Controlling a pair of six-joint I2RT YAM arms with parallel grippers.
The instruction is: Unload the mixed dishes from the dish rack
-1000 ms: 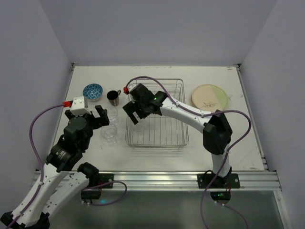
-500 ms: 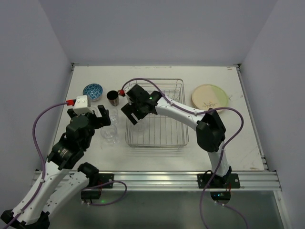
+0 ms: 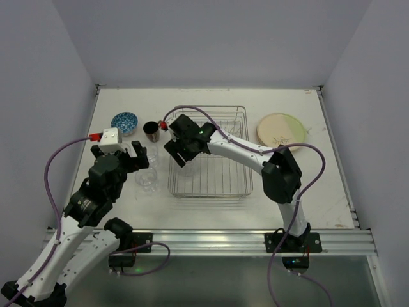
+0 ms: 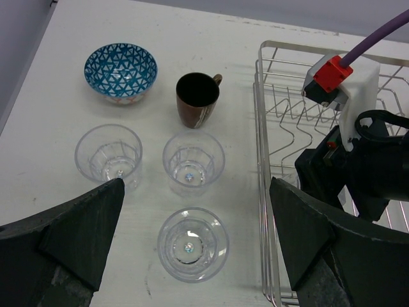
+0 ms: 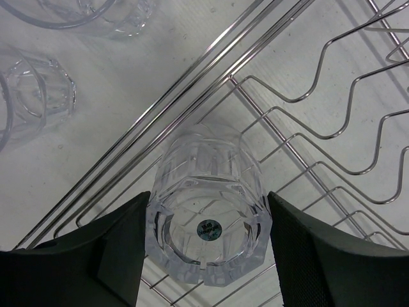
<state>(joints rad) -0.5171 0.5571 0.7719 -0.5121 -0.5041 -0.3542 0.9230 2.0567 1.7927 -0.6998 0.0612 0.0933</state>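
In the right wrist view, my right gripper (image 5: 206, 224) is closed around a clear glass (image 5: 208, 173) that sits upside down in the near-left corner of the dish rack (image 5: 332, 115), a finger touching each side. In the top view this gripper (image 3: 182, 153) is over the wire rack's (image 3: 217, 176) left side. My left gripper (image 4: 195, 192) is open and empty, above three upright clear glasses on the table: one to the left (image 4: 108, 155), one in the middle (image 4: 193, 162), one nearer (image 4: 193, 244). The blue-patterned bowl (image 4: 121, 71) and brown mug (image 4: 197, 98) stand beyond them.
A cream and pale-green plate (image 3: 281, 130) lies on the table to the right of the rack. The rack's upright prongs (image 5: 358, 96) rise just beyond the held glass. The right arm's wrist (image 4: 358, 160) hangs over the rack's left rim.
The right gripper has moved slightly down over the rack's left side. The left gripper has hardly moved.
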